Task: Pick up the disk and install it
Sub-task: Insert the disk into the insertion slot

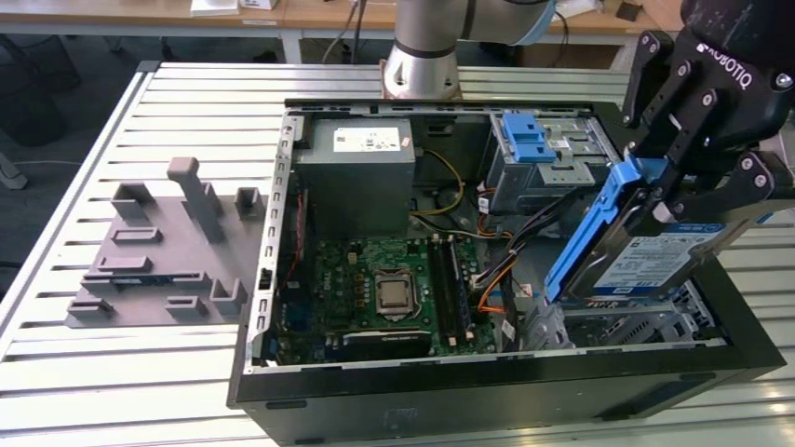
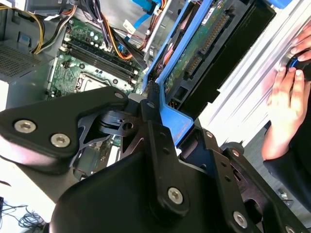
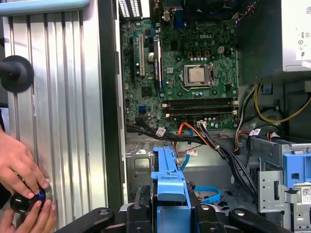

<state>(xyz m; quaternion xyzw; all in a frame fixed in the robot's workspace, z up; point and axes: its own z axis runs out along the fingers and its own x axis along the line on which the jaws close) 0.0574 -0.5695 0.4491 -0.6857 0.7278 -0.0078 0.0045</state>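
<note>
**Blue-framed disk pinched over the open case**

Ribbed aluminium makes up the one table, the biggest thing in the room from where I stand. On it lies one black computer case, its side off and its insides facing up. At the exterior view's left, apart from the case, sits one grey moulded fixture plate with upright pegs.

Inside the case I count one grey power supply box at the far side and one green motherboard nearer. There is also one silver cage with a blue latch, far and toward the exterior view's right.

The one gripper hangs over the case's near corner at the exterior view's right. Its two fingers are pinching the one disk, which stands on edge and tilted, label outward, above the case floor and clear of the cage. In the second wrist view the disk shows its green underside past the gripper.

In the first wrist view a person's two hands rest on the table beside the case, cupped round one small black knob.
</note>
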